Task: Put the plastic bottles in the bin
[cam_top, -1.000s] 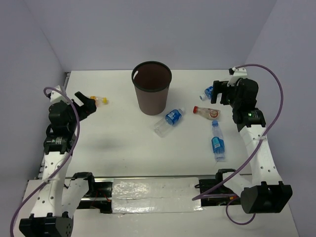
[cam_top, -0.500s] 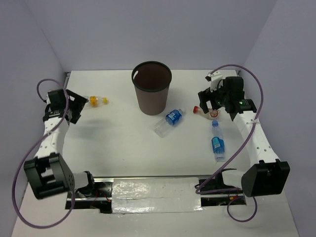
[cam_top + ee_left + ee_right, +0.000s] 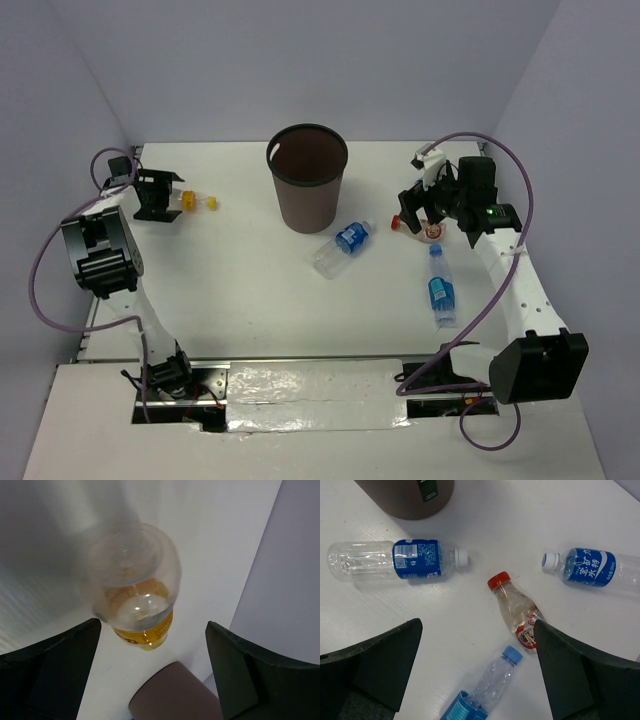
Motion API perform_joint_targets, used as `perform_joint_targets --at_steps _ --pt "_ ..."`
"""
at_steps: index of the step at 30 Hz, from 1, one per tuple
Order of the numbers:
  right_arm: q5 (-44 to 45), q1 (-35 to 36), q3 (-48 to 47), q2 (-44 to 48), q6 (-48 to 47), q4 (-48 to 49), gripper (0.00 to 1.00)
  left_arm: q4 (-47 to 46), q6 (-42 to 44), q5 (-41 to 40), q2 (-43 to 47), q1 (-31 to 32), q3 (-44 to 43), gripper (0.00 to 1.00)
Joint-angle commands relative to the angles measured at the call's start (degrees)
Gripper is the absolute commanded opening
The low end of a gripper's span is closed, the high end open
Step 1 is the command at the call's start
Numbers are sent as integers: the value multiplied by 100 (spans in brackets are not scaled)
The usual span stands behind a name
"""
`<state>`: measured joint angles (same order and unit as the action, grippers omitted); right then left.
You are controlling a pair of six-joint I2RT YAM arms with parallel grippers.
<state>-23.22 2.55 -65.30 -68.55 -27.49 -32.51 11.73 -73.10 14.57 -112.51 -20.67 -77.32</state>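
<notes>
Overhead, left gripper point(image 3: 152, 624) spread wide facing yellow bottle point(image 3: 135, 590), right gripper point(image 3: 477, 624) spread wide above red-capped bottle point(image 3: 517, 612), bin point(image 3: 308, 190) upright.

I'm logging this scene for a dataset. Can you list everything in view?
bin: one, dark brown, upright, far middle of the table.
blue-label bottles: three, clear, lying right of the bin.
red-cap bottle: one, whitish, lying among them.
yellow-cap bottle: one, small, lying far left.
table: one, white.
left gripper: black, open, at the yellow-cap bottle.
right gripper: black, open, over the red-cap bottle.
</notes>
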Motion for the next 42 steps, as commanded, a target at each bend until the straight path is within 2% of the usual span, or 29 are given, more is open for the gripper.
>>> perform_joint_targets --at_steps 1,3,5,6,8,9,11,14,17,18,19,21,22,24,25,28,32,34,35,38,42 --pt "-165 -70 96 211 -73 201 100 703 -257 -225 -446 1 -704 99" --pt "-174 -88 96 220 -29 228 100 1224 -249 -419 -982 1 -1336 99" --pt "-174 -114 70 211 -11 236 100 2155 -257 -481 -1403 10 -2107 99" --pt "-200 -114 35 202 -3 228 100 2359 -214 -403 -1788 10 -2329 96" --pt "-218 -123 -27 167 24 219 100 2894 -126 -411 -2090 10 -2821 95" --pt "-226 -123 -44 158 33 219 100 2888 -91 -402 -2187 10 -2859 91" --pt "-244 -140 -71 141 59 219 100 2670 -29 -340 -2153 10 -2693 89" --pt "-288 -140 -88 132 112 245 100 2370 155 -271 -2012 10 -2534 79" --pt "-323 -140 -115 114 138 263 100 2229 454 71 -1933 10 -2490 63" --pt "-332 -140 -132 114 138 272 100 1994 559 203 -1776 27 -2420 54" --pt "-332 -140 -132 114 138 272 100 1809 804 378 -1644 36 -2324 50" --pt "-332 -140 -132 114 121 272 100 1379 1051 853 -1084 133 -1815 42" --pt "-358 -140 -124 123 129 272 100 680 1148 1064 -811 176 -1308 39" --pt "-420 -140 -88 132 77 246 100 -36 1280 1572 -13 395 -840 34" --pt "-481 -149 -80 123 59 237 100 -700 1333 1732 270 501 -455 34" --pt "-744 -158 -80 106 -81 96 100 -1364 1666 1910 1211 1019 -222 31" --pt "-1043 -167 -106 79 -213 -27 98 -1655 2291 1419 2327 1906 -292 31" --pt "-1132 -175 -115 114 -213 -10 98 -1752 2546 1068 2566 2040 -371 33" --pt "-1141 -167 -123 123 -213 -1 98 -1788 2607 935 2759 2301 -406 33" --pt "-1176 -167 -97 140 -196 17 99 -1779 2906 750 2866 2627 -713 36" --pt "-1202 -176 -62 193 -161 43 99 -1341 3380 688 2498 3050 -1687 37"
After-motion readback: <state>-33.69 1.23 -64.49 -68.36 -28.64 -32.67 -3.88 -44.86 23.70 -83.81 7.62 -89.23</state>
